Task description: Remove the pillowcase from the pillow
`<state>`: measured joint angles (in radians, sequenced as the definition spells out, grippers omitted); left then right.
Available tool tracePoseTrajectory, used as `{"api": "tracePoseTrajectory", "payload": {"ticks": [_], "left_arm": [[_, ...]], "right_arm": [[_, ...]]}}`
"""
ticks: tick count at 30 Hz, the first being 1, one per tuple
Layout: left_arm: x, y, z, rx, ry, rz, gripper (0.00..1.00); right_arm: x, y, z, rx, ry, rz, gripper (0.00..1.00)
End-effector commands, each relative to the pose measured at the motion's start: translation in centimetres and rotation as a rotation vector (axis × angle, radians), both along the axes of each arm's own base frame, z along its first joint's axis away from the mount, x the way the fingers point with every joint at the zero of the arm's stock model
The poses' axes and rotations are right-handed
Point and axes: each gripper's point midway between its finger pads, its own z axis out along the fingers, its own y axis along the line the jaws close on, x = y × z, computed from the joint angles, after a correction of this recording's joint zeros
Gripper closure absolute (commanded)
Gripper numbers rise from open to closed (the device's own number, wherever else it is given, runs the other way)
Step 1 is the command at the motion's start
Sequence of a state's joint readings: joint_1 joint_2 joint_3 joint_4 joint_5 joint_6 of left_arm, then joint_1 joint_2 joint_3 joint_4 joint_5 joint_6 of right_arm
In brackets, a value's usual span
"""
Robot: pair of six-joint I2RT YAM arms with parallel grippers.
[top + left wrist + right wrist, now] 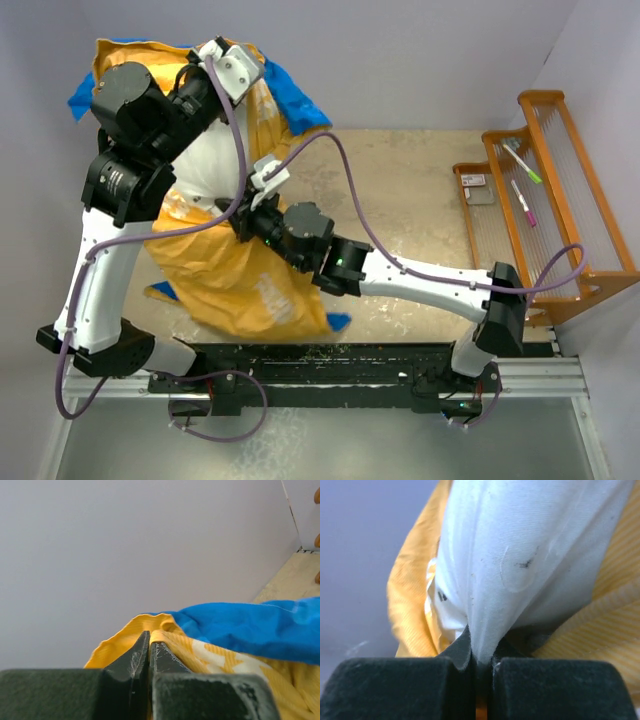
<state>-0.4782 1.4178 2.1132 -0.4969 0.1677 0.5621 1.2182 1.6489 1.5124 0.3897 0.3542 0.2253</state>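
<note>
The pillowcase (225, 275) hangs turned inside out, yellow-orange with blue showing at the far left, over the left of the table. My left gripper (228, 62) is raised at the back left and is shut on a yellow-orange fold of the pillowcase (165, 630). The white pillow (215, 165) shows between the two arms, mostly covered by them. My right gripper (258, 205) is at the middle of the table and is shut on a pinch of the pillow's white cloth (520, 570), with yellow-orange pillowcase (412, 605) around it.
A wooden rack (560, 200) with pens stands at the right edge of the table. Grey walls close in the back and left. Bare tan table top (400, 190) lies between the cloth and the rack.
</note>
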Motion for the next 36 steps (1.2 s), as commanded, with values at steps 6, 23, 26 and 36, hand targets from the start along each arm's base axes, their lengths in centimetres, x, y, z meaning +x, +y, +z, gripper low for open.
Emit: {"api": "tracePoseTrajectory", "payload": {"ticks": [6,23,26,36], "left_arm": [[0.0,4.5,7.4,-0.099,-0.229,0.229,1.00],[-2.3,9.2,16.7,-0.168,-0.550,0.462,1.00],[-2.9,9.0,17.5,-0.181,-0.586,0.440,1.00],[-1.2,6.9,13.9,-0.177,-0.428,0.342,1.00]], "right_arm": [[-5.3,-1.6,-6.8,-0.099,0.071,0.096,1.00],[5.8,-10.3,3.5,0.053,-0.064,-0.118,1.00],[6.5,-10.9,4.9,0.086,-0.159,-0.166,1.00],[7.2,-9.9,1.7,-0.038,-0.223,-0.124,0.82]]}}
